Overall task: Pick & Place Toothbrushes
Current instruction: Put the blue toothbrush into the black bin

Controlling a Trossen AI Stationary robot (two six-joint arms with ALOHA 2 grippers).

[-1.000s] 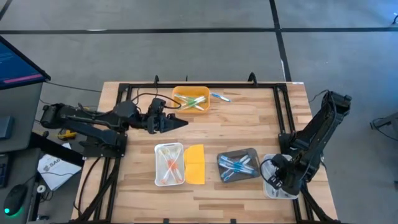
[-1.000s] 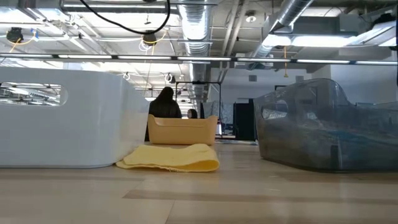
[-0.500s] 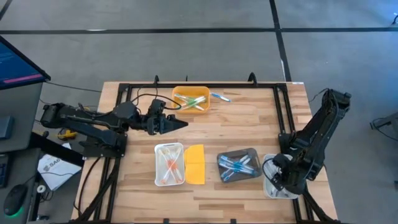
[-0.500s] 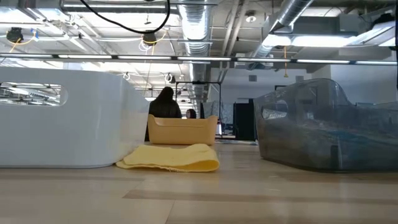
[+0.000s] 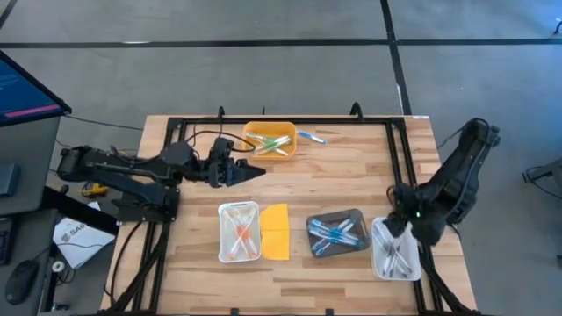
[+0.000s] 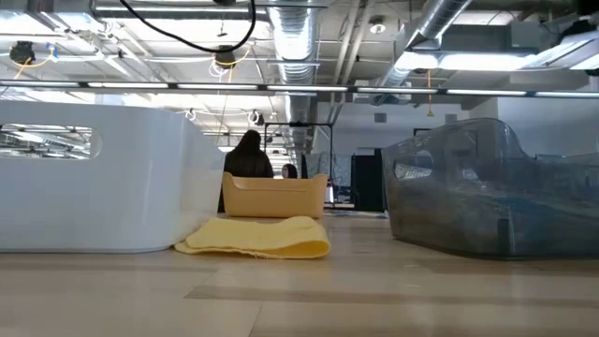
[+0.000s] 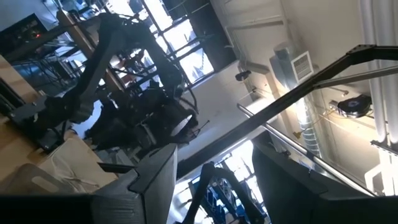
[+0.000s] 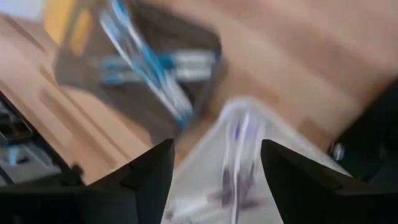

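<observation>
- Hovering open and empty above the clear plastic tray [image 5: 395, 256] at the bench's near right corner, right gripper [image 5: 402, 221] needs another toothbrush.
- Left gripper [image 5: 255, 173] waits, fingers spread, near the orange tray [image 5: 269, 140].

No readable text anywhere you look.

You get only illegible marks: the white bag [image 5: 75, 235] on the floor, off the table's [image 5: 351, 184] left edge, carries a dark printed mark too small to make out, and the monitor [image 5: 26, 88] beyond the table's far-left corner shows coloured lines that cannot be read. You will find no labels, brands or numbers on the trays, the toothbrushes or the arms in any view.
</observation>
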